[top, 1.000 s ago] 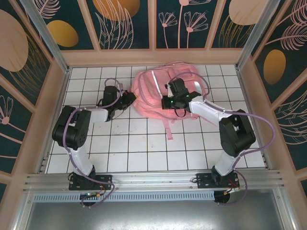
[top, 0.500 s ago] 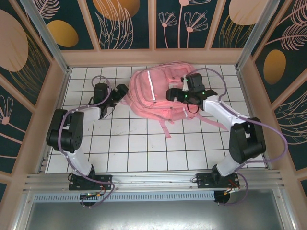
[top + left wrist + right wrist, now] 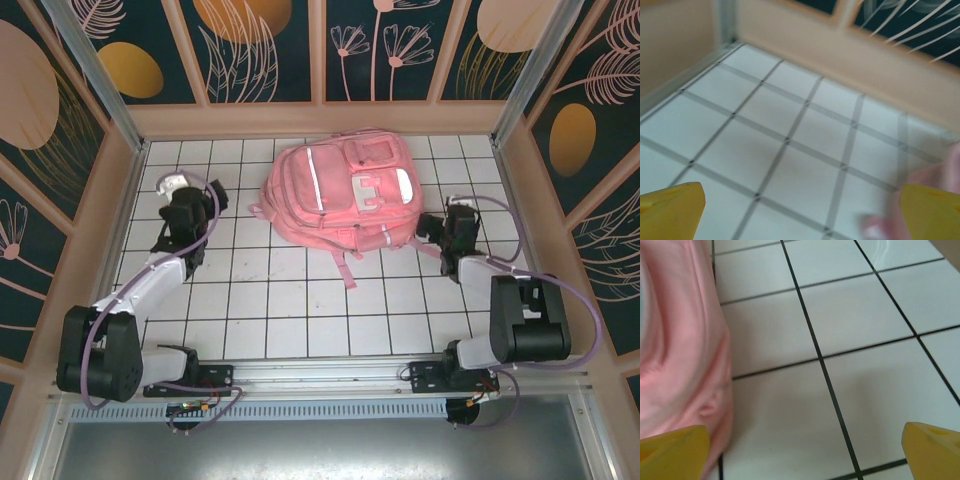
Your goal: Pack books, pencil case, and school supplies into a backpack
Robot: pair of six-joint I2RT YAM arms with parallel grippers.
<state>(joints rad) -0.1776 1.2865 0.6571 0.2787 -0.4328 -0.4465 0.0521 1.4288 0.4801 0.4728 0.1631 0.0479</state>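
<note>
The pink backpack lies flat on the tiled floor at the back centre, front pockets and shiny strips facing up, straps trailing toward me. My left gripper hovers to its left, clear of it, open; the left wrist view shows its yellow fingertips wide apart over bare tiles, with a blurred pink edge at the right. My right gripper sits just off the backpack's right side, open over tiles, the backpack's side at the left. The books, pencil case and school supplies are out of view.
Peach walls close the white tiled floor on three sides. A metal rail with both arm bases runs along the near edge. The left gripper is near the back-left corner wall.
Both grippers have opened and drawn outward off the backpack, the left one to the left, the right one to the right and nearer. The backpack now lies spread flat.
</note>
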